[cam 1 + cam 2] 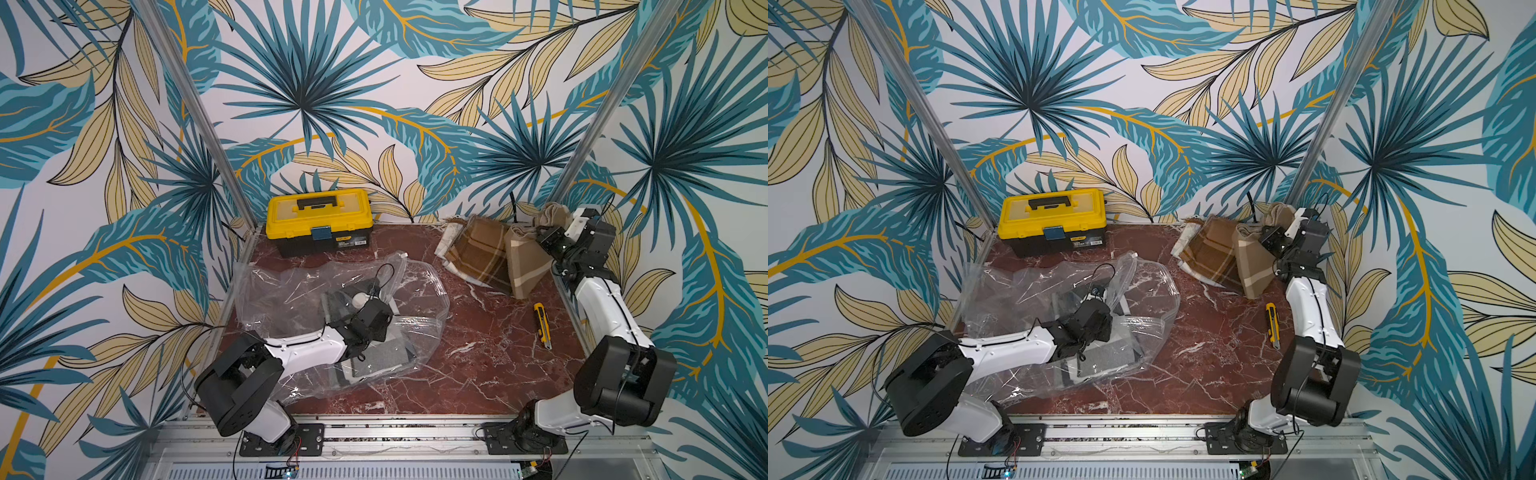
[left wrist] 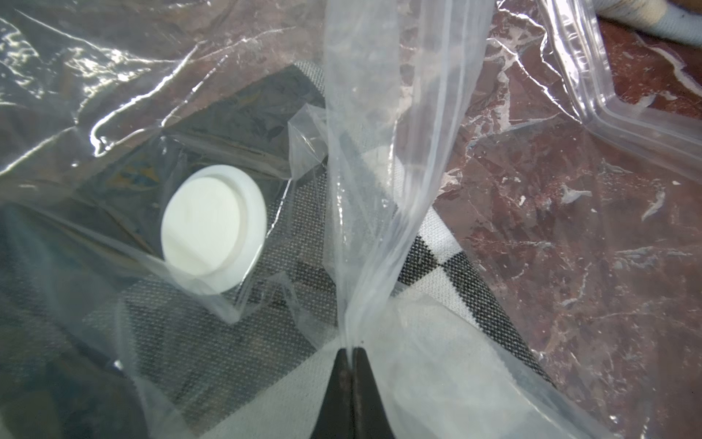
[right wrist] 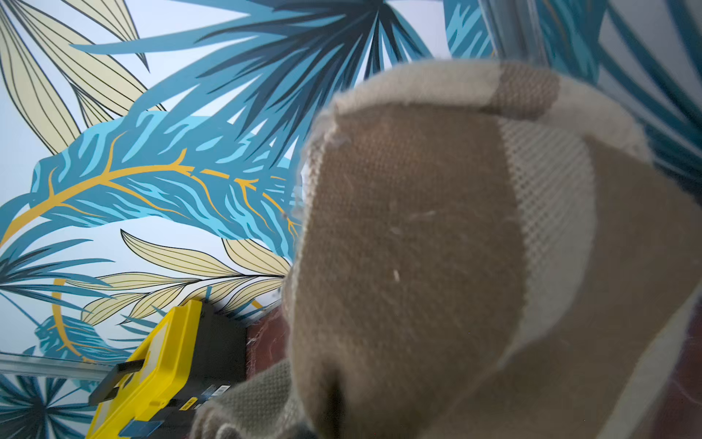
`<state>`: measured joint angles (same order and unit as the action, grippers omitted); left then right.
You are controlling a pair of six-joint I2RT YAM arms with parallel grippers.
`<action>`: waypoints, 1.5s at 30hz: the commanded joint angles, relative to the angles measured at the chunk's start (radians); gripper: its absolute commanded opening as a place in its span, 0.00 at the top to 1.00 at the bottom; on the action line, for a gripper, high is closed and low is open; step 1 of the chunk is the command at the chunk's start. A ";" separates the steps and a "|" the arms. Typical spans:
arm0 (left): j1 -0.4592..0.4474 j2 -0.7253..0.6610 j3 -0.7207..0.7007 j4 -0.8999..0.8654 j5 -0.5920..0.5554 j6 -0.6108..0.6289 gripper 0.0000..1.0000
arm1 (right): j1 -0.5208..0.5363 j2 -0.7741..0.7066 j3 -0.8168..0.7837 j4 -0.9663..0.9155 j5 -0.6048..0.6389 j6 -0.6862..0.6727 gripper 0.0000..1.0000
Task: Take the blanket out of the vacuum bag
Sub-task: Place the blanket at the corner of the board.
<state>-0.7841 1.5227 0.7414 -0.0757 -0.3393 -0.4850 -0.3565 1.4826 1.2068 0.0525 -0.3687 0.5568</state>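
The clear crinkly vacuum bag (image 1: 291, 282) (image 1: 1017, 286) lies on the left half of the marble table, its round white valve (image 2: 212, 228) (image 1: 360, 298) facing up. My left gripper (image 2: 351, 347) is shut on a raised fold of the bag's plastic (image 2: 380, 152) next to the valve. A grey, black and white checked cloth (image 2: 228, 342) (image 1: 376, 359) lies inside the bag under that gripper. A brown plaid blanket (image 1: 478, 253) (image 1: 1217, 253) (image 3: 418, 247) is outside the bag at the back right. My right gripper (image 1: 545, 237) is shut on its bunched edge, held above the table; the rest drapes down.
A yellow and black toolbox (image 1: 319, 220) (image 3: 163, 361) stands at the back left against the wall. A yellow utility knife (image 1: 542, 326) (image 1: 1273, 324) lies near the right edge, beside the right arm. Aluminium posts rise at both back corners. The bag's zip-seal edge (image 2: 592, 95) points toward the table's middle.
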 commanded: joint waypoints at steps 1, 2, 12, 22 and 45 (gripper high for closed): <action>-0.006 0.022 0.022 0.011 0.028 0.013 1.00 | -0.002 -0.004 0.053 0.018 0.067 -0.101 1.00; -0.006 0.023 0.025 0.012 0.028 0.014 1.00 | -0.002 0.011 0.072 -0.001 0.061 -0.110 1.00; -0.006 0.016 0.023 -0.008 0.014 0.013 1.00 | -0.005 0.099 0.135 -0.052 0.113 -0.167 1.00; -0.007 0.030 0.041 -0.019 0.013 0.007 1.00 | -0.004 0.243 0.174 0.048 -0.035 -0.094 1.00; -0.005 0.052 0.041 -0.035 -0.012 0.010 1.00 | 0.177 0.530 0.402 0.164 -0.115 -0.014 1.00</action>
<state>-0.7841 1.5600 0.7582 -0.0837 -0.3443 -0.4801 -0.2173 1.9900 1.5600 0.1596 -0.4458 0.5461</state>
